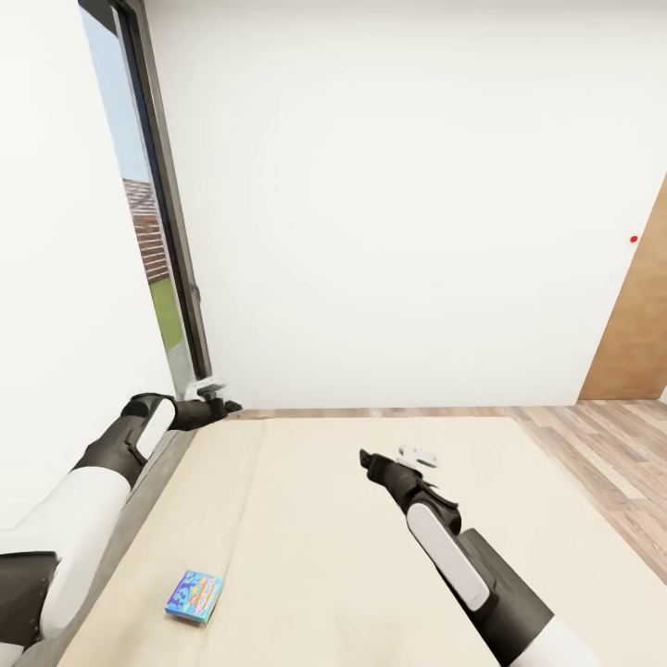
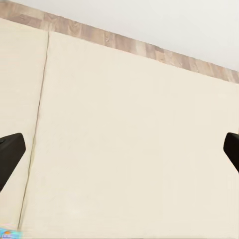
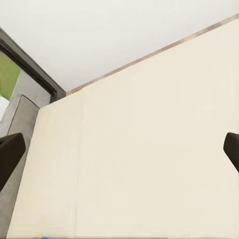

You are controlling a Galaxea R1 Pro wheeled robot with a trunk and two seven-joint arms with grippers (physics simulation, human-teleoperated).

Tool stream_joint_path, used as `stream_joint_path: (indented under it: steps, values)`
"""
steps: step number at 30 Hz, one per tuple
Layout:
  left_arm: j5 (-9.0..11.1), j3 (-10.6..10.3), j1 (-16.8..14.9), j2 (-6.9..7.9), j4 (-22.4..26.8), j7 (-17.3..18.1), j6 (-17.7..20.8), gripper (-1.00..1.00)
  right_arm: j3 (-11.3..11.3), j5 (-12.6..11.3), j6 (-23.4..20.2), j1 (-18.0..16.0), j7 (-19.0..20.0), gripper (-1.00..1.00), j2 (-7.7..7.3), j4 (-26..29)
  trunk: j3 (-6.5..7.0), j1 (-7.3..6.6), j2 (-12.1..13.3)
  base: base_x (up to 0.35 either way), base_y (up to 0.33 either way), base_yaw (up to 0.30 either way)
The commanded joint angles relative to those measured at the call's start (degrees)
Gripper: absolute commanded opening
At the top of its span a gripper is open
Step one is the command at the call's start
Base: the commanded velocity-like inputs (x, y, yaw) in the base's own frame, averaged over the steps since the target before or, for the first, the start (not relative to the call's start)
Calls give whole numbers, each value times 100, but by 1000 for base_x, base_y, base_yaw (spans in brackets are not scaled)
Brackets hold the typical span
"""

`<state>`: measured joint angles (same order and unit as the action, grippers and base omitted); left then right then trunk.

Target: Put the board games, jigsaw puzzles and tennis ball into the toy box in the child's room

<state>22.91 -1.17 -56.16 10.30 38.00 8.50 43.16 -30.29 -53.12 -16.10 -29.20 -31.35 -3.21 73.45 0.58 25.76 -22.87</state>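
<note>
Small blue printed card board game [image 1: 195,597] lower left on beige bed [image 1: 324,537]; both end effectors spread, empty; next, reach down, grasp it.

Evenly and brightly lit throughout, with flat simulator light and no glare. Daylight visible through the window [image 1: 157,278], beyond the left gripper [image 1: 218,405]. Only faint, soft shading on the bed [image 1: 324,519] beneath the right gripper [image 1: 366,459]; no hard shadows cast. Rendered sharp across the head view, with straight lines staying straight right to the edges. Dark fingertips [image 2: 10,154] cropped at the borders of both wrist views, slightly soft.
</note>
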Motion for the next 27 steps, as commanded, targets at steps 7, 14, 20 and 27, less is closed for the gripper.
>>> stream_joint_path:
  steps: [7,14,20,27]
  values:
    - [-80,-46,64,23,-1056,-259,-548,100,-4,-24,-290,40,-46,100,-4,95,-3,2,-5,0,0,0]
    - [-196,-52,197,41,-2159,-300,-1675,100,-40,-27,-454,45,-49,100,11,220,-3,2,-5,0,0,0]
    - [-321,-56,233,162,-2404,-401,-1985,100,-82,-34,-515,46,-335,100,71,782,-3,2,-5,0,0,0]
    - [-345,-58,357,221,-2450,-650,-2191,100,-89,-45,-536,46,-609,100,164,796,-3,2,-5,0,0,0]
